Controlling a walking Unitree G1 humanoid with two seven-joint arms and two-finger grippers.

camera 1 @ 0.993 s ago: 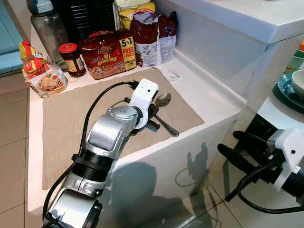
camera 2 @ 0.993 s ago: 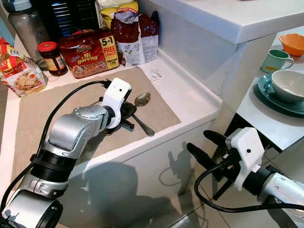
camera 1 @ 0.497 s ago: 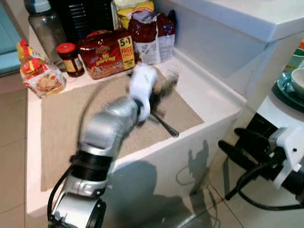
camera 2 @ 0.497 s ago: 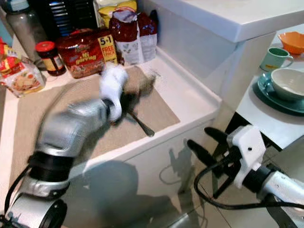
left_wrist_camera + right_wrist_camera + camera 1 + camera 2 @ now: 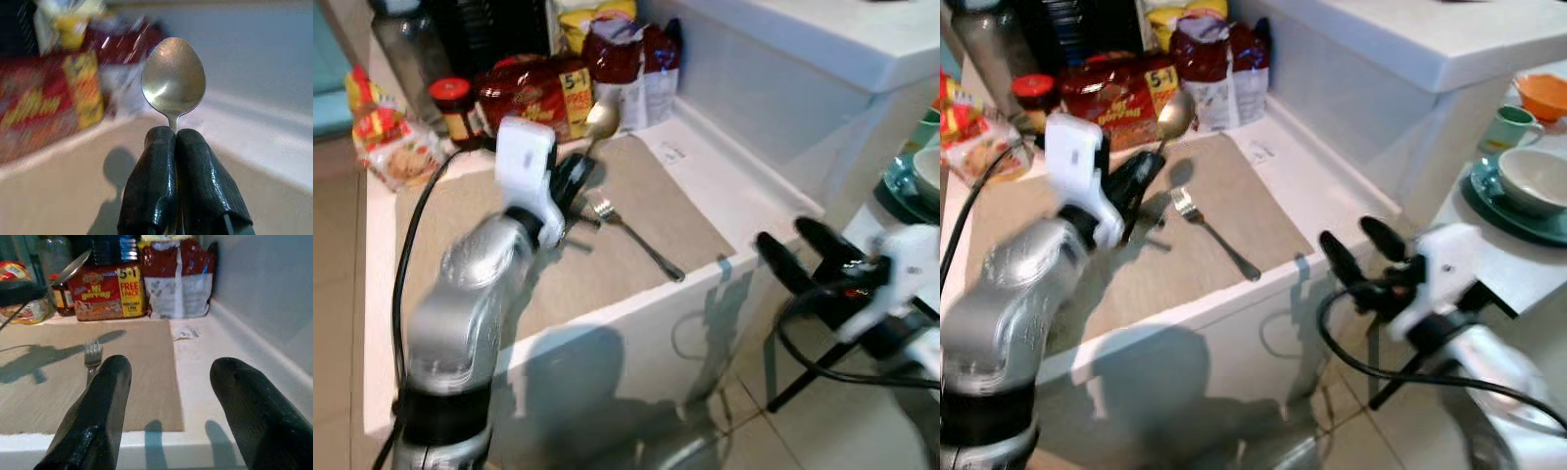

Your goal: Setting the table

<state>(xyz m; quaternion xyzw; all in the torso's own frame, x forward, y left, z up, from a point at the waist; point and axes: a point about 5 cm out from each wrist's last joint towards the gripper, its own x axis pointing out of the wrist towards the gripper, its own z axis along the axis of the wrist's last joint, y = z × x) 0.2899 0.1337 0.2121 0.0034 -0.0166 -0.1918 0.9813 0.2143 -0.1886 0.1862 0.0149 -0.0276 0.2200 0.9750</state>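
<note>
My left gripper (image 5: 576, 174) is shut on a metal spoon (image 5: 601, 119), held lifted above the beige placemat (image 5: 489, 245) with the bowl pointing up. In the left wrist view the spoon (image 5: 173, 78) sticks out from between the closed fingertips (image 5: 159, 161). A fork (image 5: 631, 233) lies on the placemat just right of the gripper, tines toward the back. My right gripper (image 5: 803, 245) hangs open off the counter's front right corner; the right wrist view has its fingers (image 5: 100, 406) wide apart, facing the fork (image 5: 92, 356).
Along the back of the white counter (image 5: 744, 211) stand a noodle pack (image 5: 533, 93), a jar (image 5: 450, 103), a bottle (image 5: 401, 39) and snack bags (image 5: 626, 69). At right, a second table carries a bowl on a teal plate (image 5: 1528, 181), a mug (image 5: 1508, 122) and an orange bowl (image 5: 1545, 90).
My left gripper has lifted the spoon off the placemat and swung it back and left, uncovering the fork. The right gripper has risen toward the counter corner.
</note>
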